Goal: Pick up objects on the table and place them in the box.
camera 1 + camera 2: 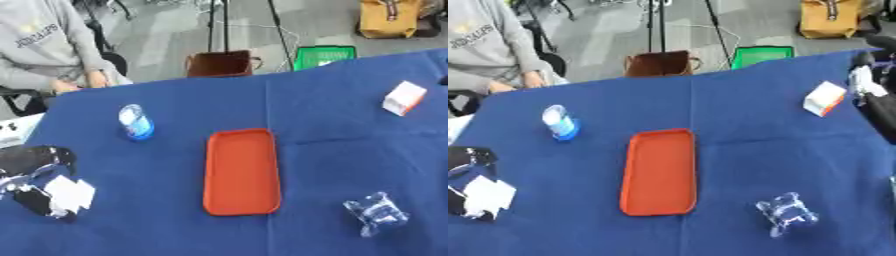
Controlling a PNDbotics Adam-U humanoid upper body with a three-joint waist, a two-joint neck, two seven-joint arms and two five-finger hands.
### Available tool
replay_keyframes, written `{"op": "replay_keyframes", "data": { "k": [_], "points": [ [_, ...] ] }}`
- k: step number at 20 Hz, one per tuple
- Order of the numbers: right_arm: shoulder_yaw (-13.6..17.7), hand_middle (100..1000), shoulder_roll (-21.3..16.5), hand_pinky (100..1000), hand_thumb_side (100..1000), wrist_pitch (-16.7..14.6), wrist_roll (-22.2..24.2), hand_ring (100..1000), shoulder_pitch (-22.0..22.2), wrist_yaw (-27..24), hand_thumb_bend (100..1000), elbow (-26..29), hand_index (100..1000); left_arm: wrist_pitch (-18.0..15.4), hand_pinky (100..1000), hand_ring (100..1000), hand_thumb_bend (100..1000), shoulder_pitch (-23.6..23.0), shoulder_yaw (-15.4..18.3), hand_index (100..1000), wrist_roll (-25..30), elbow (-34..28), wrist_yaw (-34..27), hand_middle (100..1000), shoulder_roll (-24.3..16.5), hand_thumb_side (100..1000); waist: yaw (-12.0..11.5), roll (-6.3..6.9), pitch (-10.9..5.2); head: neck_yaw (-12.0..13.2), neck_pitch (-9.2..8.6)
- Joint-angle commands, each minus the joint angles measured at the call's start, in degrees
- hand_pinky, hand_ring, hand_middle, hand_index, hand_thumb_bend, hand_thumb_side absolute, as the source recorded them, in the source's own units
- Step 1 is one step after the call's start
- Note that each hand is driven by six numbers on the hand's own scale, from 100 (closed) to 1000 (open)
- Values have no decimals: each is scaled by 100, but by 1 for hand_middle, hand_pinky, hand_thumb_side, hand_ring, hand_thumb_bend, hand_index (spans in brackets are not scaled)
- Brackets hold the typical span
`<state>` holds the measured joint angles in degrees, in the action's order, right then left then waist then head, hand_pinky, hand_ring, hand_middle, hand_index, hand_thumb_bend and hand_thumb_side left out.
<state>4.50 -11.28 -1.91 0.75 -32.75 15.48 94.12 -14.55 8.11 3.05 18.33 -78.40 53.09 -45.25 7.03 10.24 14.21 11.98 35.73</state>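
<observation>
An orange tray point(242, 200) lies flat in the middle of the blue table. A clear bottle with a blue base point(135, 122) rests to its upper left. A white and orange small box point(825, 99) sits at the far right. Crumpled clear plastic point(376, 213) lies at the lower right. My left hand point(33, 201) is at the lower left edge, its fingers curled round a white flat packet point(70, 194). My right hand point(874, 95) comes in at the right edge, just right of the small box and apart from it.
A person in a grey top sits at the table's far left corner, hands near the edge. On the floor behind the table stand a brown bag point(220, 63), a green crate point(324, 56) and a yellow bag point(388, 19). The blue tablecloth point(332, 125) is bare between the objects.
</observation>
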Motion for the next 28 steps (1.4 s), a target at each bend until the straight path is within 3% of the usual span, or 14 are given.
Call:
{"op": "replay_keyframes", "data": {
  "k": [1, 16, 19, 22, 25, 28],
  "points": [
    [-18, 620, -65, 695, 488, -12, 18, 535, -104, -36, 100, 39, 851, 38, 921, 840, 867, 64, 88, 688, -72, -18, 59, 802, -146, 463, -10, -46, -74, -2, -48],
    [-44, 620, -22, 694, 494, -19, 46, 533, -179, -27, 100, 4, 851, 111, 906, 814, 800, 239, -50, 641, -212, 214, 345, 775, 49, 436, 58, -95, -34, -9, -79],
    [-44, 620, -21, 694, 496, -22, 47, 533, -200, -26, 100, 2, 851, 122, 898, 803, 764, 274, -71, 615, -211, 249, 409, 762, 69, 374, 74, -99, -12, -4, -91],
    [-44, 620, -27, 694, 496, -23, 49, 533, -207, -32, 100, -4, 851, 149, 897, 802, 762, 298, -90, 613, -243, 274, 480, 761, 87, 373, 80, -98, 1, 1, -92],
    [-41, 620, -27, 694, 495, -25, 49, 532, -215, -37, 100, -3, 851, 218, 873, 776, 643, 311, -87, 588, -332, 336, 506, 741, 131, 302, 88, -99, 18, -3, -93],
    [-36, 620, -31, 694, 495, -22, 44, 532, -223, -37, 100, -7, 851, 254, 872, 774, 628, 317, -100, 587, -380, 390, 534, 741, 150, 289, 91, -101, 25, -1, -93]
  ]
}}
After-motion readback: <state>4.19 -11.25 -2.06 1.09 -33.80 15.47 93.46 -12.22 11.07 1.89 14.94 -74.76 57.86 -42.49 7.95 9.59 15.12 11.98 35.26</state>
